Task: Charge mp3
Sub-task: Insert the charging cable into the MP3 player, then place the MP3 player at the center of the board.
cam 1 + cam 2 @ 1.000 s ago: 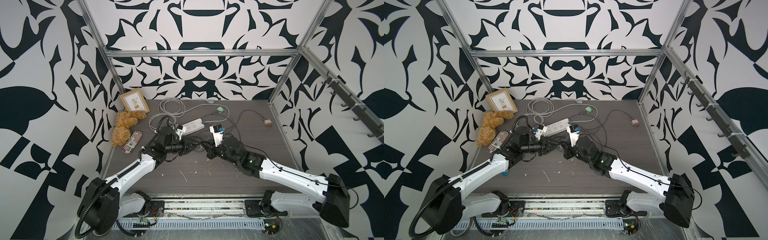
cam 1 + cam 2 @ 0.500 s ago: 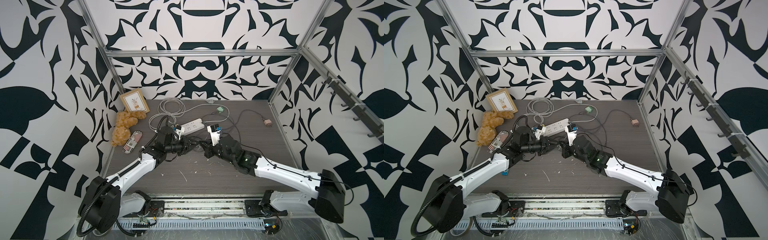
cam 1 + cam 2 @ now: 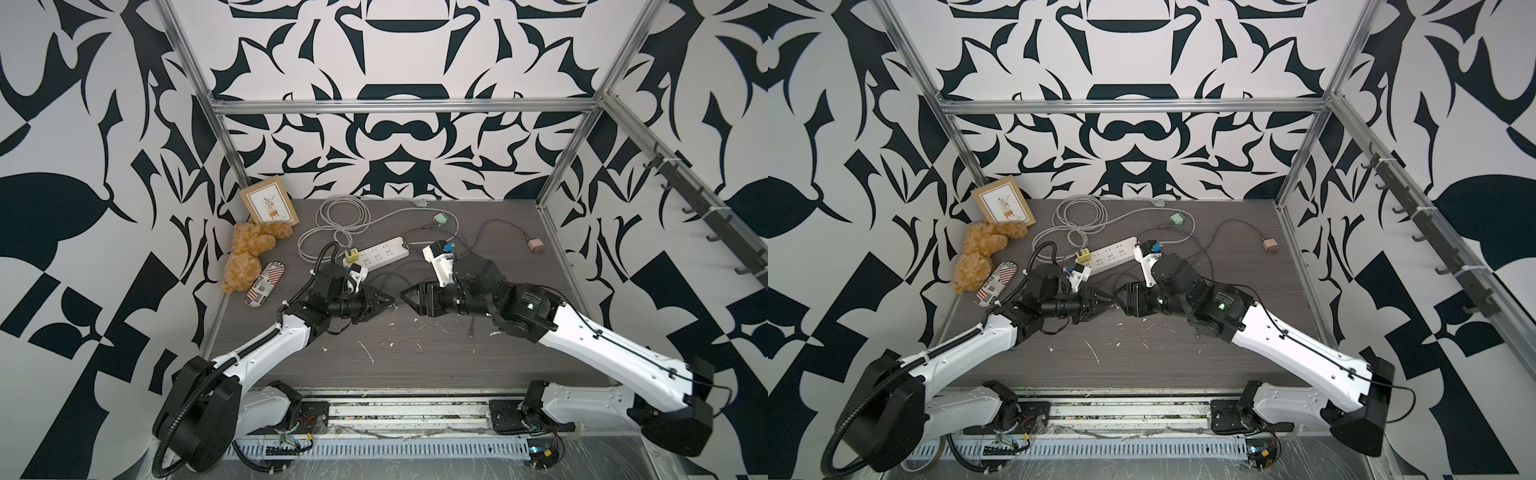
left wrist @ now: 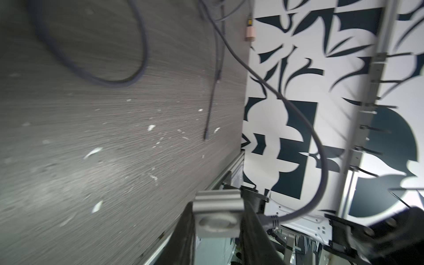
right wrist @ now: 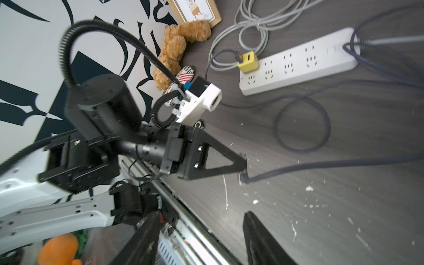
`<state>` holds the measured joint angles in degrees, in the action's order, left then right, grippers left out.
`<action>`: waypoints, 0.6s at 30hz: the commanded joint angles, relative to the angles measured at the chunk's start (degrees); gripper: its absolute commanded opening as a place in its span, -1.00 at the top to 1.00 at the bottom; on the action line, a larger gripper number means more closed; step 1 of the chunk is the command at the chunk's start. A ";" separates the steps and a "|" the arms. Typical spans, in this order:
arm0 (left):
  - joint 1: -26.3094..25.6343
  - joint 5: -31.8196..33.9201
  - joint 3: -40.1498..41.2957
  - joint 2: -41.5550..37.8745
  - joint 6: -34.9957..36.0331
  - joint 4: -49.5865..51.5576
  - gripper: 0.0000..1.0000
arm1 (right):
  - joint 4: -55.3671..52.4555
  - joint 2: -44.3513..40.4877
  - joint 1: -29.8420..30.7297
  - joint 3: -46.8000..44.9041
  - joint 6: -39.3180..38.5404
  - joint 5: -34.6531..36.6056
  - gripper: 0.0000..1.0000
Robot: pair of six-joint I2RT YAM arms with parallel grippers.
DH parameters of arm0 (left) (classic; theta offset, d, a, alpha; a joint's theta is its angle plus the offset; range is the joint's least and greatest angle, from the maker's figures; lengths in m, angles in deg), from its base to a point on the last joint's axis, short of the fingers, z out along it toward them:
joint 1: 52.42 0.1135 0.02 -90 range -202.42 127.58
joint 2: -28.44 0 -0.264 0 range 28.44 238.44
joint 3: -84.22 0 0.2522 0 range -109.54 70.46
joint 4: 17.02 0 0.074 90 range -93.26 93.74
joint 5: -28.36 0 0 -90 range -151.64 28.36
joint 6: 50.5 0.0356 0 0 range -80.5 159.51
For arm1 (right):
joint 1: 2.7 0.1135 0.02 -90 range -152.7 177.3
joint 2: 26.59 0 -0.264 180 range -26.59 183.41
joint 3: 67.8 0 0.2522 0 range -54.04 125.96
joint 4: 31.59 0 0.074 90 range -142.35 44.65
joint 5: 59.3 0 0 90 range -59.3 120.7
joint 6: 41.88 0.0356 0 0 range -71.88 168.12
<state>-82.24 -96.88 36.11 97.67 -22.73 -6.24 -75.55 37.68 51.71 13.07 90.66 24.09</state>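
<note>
**Plug looks seated in the mp3; your right side is clear of it.**

Your left gripper [image 3: 380, 300] is part-closed across the silver mp3 [image 4: 216, 213], holding it low over the middle of the table [image 3: 415, 365], in front of the strip [image 5: 298, 62]. The plug [image 4: 269, 221] of a dark cable [image 5: 321, 164] appears pushed into the mp3's side. Your right gripper [image 3: 409, 296] faces it with its jaws wide apart and empty, near the plug but apart from it. Further out, a yellow charger [image 5: 247, 60] sits in the strip with a dark lead in it, but you cannot trace that lead to the mp3. A pink adapter [image 3: 536, 245] lies unplugged. I judge what is left is to confirm the link and set the mp3 down.
</note>
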 commanded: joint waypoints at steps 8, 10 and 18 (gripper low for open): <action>0.82 9.25 -12.81 4.88 14.63 38.62 1.00 | -11.28 -5.69 -3.94 0.67 7.82 -6.31 -0.45; 0.82 13.62 -16.41 7.45 18.09 46.89 1.00 | -12.09 -5.52 -5.92 0.52 7.86 -6.55 -0.45; 0.84 28.06 -25.96 20.06 27.85 66.37 1.00 | -31.77 6.94 -28.69 13.54 -9.01 -5.99 -0.46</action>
<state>-81.63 -76.10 12.25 113.93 -0.66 47.73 -99.00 41.20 30.14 21.16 90.09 17.16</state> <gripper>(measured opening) 0.310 0.729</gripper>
